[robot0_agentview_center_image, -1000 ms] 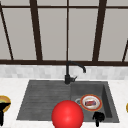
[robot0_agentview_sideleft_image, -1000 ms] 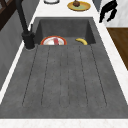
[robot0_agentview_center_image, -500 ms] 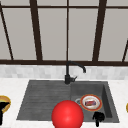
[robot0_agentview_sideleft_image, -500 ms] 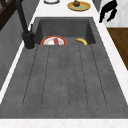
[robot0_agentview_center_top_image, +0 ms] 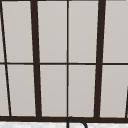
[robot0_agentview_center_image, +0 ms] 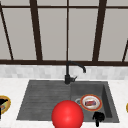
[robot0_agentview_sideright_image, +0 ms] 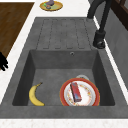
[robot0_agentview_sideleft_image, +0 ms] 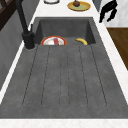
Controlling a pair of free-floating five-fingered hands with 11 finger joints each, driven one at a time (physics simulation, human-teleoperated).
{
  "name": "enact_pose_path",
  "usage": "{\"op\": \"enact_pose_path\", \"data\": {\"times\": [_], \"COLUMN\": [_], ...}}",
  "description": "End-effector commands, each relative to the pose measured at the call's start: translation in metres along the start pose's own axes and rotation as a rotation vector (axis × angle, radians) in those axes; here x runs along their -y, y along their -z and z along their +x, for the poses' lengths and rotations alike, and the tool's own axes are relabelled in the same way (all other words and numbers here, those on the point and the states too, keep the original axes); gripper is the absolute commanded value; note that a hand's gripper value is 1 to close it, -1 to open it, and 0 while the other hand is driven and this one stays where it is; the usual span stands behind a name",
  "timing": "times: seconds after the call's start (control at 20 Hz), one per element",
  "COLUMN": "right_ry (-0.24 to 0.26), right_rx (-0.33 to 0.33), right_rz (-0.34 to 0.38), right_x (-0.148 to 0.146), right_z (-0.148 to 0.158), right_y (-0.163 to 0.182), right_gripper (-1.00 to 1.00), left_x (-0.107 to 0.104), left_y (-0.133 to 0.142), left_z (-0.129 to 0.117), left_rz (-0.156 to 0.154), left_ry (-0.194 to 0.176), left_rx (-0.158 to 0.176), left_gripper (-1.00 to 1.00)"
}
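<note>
Taking the sink (robot0_agentview_center_image: 37, 100) as the landmark: at its far left, on the counter, the left hand (robot0_agentview_center_image: 2, 103) hovers over a yellow plate (robot0_agentview_center_image: 7, 103); whether its fingers are curled I cannot tell. A red ball (robot0_agentview_center_image: 67, 115) overlaps the sink's front edge in the front view. Inside the basin lies a red-rimmed plate (robot0_agentview_center_image: 91, 102) bearing a small red box (robot0_agentview_sideright_image: 75, 92), with a banana (robot0_agentview_sideright_image: 35, 95) beside it. The right hand (robot0_agentview_center_image: 98, 117) hangs just in front of that plate, fingers relaxed and pointing down, holding nothing.

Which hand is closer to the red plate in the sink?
The right hand. It hangs just in front of the red plate, at the sink's front edge. The left hand is far off at the left, over the counter by a yellow plate.
</note>
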Motion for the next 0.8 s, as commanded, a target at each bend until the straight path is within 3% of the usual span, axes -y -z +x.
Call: {"op": "enact_pose_path", "data": {"times": [0.0,0.5,0.75], "right_ry": [0.000,0.000,0.000], "right_rx": [0.000,0.000,0.000], "right_rz": [0.000,0.000,0.000], "right_x": [0.000,0.000,0.000], "right_z": [0.000,0.000,0.000], "right_y": [0.000,0.000,0.000], "right_gripper": [0.00,0.00,0.00], "left_x": [0.000,0.005,0.015], "left_y": [-0.015,-0.050,-0.078], "left_z": [-0.027,-0.122,-0.180], "left_rz": [0.008,-0.009,-0.011], "left_ry": [-0.091,-0.120,-0.104], "left_rx": [-0.011,-0.014,-0.006], "left_gripper": [-1.00,-1.00,-1.00]}}
